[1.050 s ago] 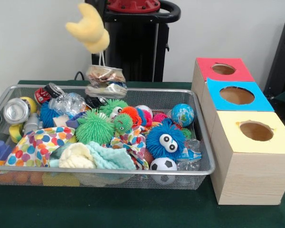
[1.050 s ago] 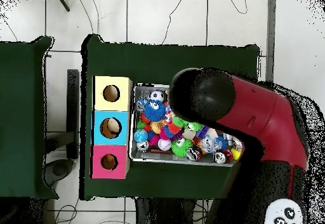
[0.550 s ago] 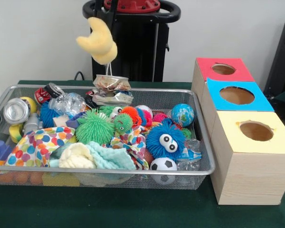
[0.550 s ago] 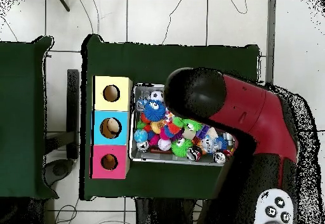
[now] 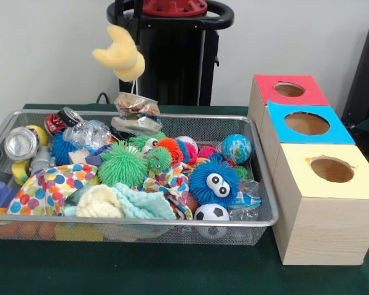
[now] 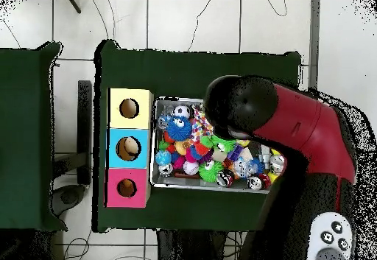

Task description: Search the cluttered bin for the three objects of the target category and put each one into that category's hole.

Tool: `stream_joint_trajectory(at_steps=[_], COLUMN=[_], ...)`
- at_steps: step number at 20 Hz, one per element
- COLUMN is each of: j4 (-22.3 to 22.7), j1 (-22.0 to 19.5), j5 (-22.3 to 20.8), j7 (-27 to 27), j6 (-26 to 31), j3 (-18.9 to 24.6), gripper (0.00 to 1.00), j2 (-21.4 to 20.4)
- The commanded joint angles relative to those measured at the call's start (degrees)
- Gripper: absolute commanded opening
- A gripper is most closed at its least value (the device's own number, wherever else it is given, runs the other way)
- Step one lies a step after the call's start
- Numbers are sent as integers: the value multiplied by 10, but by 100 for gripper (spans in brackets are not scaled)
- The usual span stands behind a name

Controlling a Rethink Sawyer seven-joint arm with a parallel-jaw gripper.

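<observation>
Judging mid-task: crushed can [image 5: 135,114] hanging on thin lines under yellow foam piece [image 5: 118,52], over the 12 o'clock rim of the bin [image 5: 172,221], not yet nearing the boxes [image 5: 320,209] at the bin's 3 o'clock. Failing to make out the pincer's opening, with the arm [image 6: 287,124] covering it overhead; cannot tell. Guessing cans as target: red can [image 5: 56,121] and silver can [image 5: 19,142] lying at the bin's 10 o'clock. Seeing something pale in blue hole [image 6: 128,149]; red hole [image 6: 127,188] and yellow hole [image 6: 129,108] looking empty. Reading no writing; can prints too crumpled.
</observation>
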Motion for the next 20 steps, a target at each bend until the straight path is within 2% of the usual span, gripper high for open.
stream_joint_trajectory(at_steps=[1,5,8,10,12,17,20], j4=[-59,-103,-114,-107,-99,-77,-93], j1=[-15,-17,-19,-20,-21,-29,-32], j5=[-35,-57,-65,-69,-68,-37,-34], j7=[38,22,11,7,10,33,35], j6=[224,335,381,383,350,148,126], j3=[39,45,55,57,56,65,68], gripper=[0,0,0,0,0,0,0], j2=[53,63,69,69,63,32,31])
